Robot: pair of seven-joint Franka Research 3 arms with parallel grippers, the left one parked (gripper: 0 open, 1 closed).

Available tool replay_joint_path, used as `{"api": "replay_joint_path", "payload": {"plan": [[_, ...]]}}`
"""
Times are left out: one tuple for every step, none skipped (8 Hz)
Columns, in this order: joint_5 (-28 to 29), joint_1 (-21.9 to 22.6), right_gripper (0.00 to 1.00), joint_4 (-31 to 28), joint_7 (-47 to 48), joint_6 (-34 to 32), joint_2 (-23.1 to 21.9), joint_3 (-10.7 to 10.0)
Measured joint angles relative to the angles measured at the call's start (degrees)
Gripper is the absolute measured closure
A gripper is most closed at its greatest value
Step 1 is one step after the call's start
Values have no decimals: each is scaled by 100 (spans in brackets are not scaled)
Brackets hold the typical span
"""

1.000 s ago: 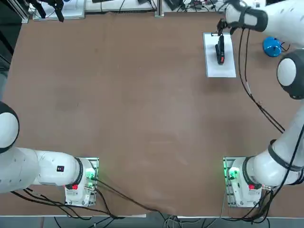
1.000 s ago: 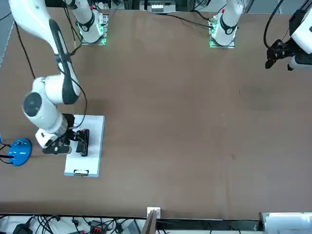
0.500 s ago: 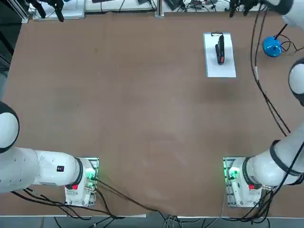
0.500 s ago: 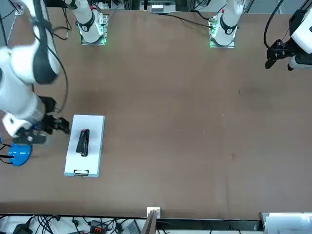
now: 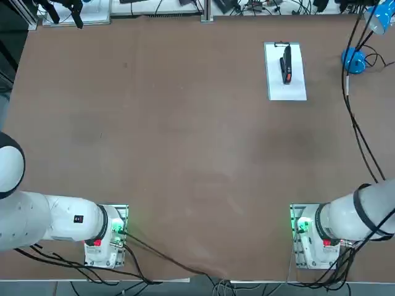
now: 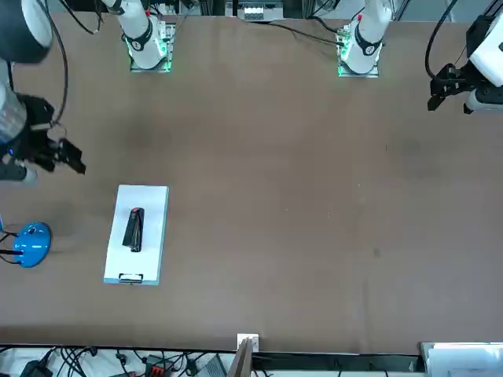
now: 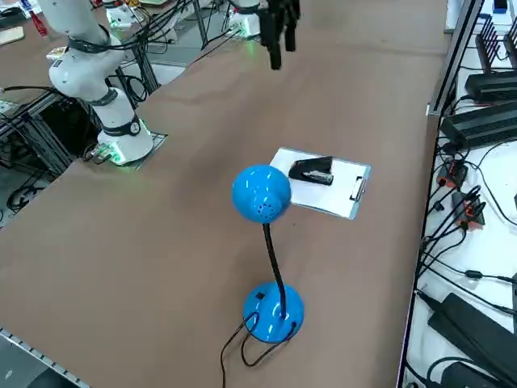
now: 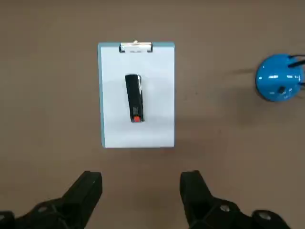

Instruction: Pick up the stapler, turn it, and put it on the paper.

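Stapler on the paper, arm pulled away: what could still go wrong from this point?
Little, judging by this moment. The stapler lies lengthwise within the paper, apart from the open right claw, which hangs off to the side over bare table.

1. The blue desk lamp stands close to the paper on the arm's side; a low sweep by the arm might clip it or its cord.
2. The paper rests loose on the table, so any contact could shift both.

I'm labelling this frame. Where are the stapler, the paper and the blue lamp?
stapler [image 8: 134, 98]: right wrist view, middle of its black body.
paper [image 8: 157, 114]: right wrist view, bare white area beside the stapler.
blue lamp [image 7: 262, 193]: right side view, its round head.
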Motion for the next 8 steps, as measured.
{"api": "replay_joint_path", "payload": {"plan": [[10, 0, 0, -13, 0, -179, -116, 1], [14, -6, 0, -46, 0, -275, -223, 1], [15, -47, 0, -134, -32, -354, -363, 8], [16, -106, 0, -309, -146, -403, -563, 10], [19, -154, 0, -548, -231, -431, -803, 12], [21, -206, 0, -778, -290, -435, -1019, 44], [24, -292, 0, -932, -313, -434, -1170, 163], [26, -384, 0, -995, -313, -432, -1237, 333]]}}
